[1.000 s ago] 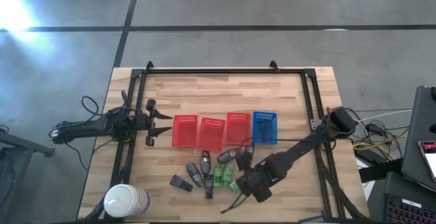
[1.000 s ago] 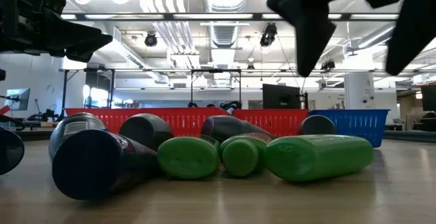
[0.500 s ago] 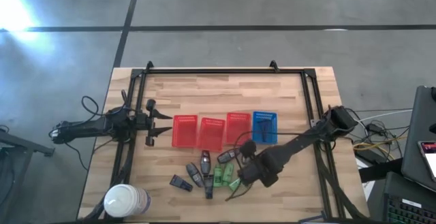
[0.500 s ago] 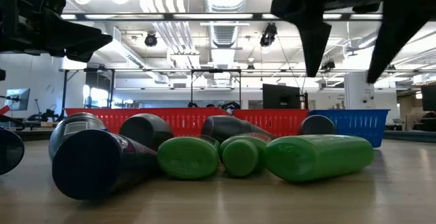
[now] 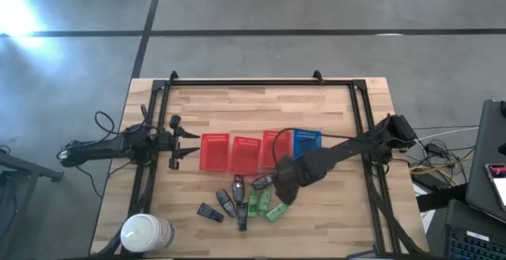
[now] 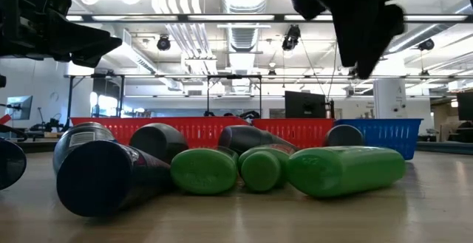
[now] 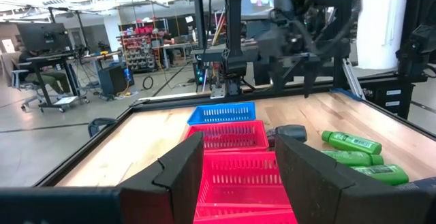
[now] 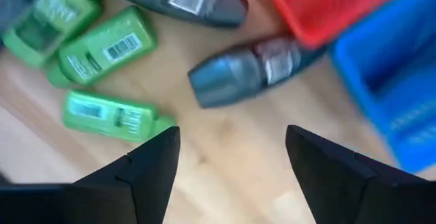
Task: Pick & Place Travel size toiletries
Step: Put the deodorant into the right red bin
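- The right gripper (image 8: 228,166) hangs above the table with its two dark fingers (image 8: 153,163) spread apart and nothing between them; bare wood shows through the gap.
- Straight ahead of those fingers in the right wrist view lies a dark grey bottle (image 8: 248,71), just beside the corner where the red basket (image 8: 327,6) meets the blue basket (image 8: 388,88).
- Near it lie three bright green bottles (image 8: 102,54), two of them side by side and touching, the third (image 8: 112,115) a little apart and closest to the fingers.
- From above, the right arm (image 5: 332,156) reaches in from the table's right edge, and its gripper sits over the right end of the toiletries (image 5: 245,201), close to the blue basket (image 5: 307,148).
- The toiletries lie in a loose cluster on the wooden table (image 5: 229,106), in front of the row of three red baskets (image 5: 245,153) and outside all of them.
- In the low view the green bottles (image 6: 344,170) and dark ones (image 6: 103,176) lie on their sides, with the right gripper (image 6: 362,21) raised clear above them.
- The left gripper (image 5: 186,143) waits at the table's left side, just beside the leftmost red basket, its fingers (image 7: 177,173) parted and empty.
- A large white roll (image 5: 146,233) stands at the table's near left corner, well apart from the bottles.
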You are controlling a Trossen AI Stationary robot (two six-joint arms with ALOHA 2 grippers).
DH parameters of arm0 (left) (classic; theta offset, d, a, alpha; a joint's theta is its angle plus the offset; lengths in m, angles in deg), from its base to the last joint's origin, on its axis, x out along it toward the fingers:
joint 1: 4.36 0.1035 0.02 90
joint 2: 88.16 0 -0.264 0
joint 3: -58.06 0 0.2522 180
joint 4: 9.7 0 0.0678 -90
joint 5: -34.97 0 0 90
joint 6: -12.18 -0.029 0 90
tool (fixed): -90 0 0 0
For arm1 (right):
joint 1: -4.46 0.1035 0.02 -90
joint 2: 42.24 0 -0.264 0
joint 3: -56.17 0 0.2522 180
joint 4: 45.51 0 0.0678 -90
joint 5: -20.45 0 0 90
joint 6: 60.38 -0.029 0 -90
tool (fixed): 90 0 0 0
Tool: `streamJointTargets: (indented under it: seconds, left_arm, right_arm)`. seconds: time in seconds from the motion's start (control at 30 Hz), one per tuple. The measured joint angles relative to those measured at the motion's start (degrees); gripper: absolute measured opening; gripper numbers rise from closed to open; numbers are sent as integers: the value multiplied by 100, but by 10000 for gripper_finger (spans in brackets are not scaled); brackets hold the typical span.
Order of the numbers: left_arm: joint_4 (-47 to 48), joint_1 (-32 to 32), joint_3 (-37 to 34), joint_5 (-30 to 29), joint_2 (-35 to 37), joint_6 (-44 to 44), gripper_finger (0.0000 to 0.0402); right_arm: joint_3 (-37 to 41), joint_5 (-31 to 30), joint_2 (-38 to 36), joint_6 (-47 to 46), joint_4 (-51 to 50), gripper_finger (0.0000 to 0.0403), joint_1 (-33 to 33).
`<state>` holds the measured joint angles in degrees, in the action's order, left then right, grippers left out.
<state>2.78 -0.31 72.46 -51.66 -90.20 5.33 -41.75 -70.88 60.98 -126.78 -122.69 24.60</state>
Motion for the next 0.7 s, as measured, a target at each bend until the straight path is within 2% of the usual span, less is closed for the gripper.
streamJointTargets:
  seconds: [0.1, 0.2, 0.7]
  left_arm:
    - [0, 0, 0, -2, 0, 0, 188]
    - [-2, -1, 0, 1, 1, 0, 188]
    - [0, 0, -2, -2, 0, 0, 188]
  right_arm:
    - [7, 275, 0, -960, -37, 256, 103]
    - [17, 206, 0, -1375, -28, 253, 261]
    - [96, 133, 0, -1299, 22, 227, 400]
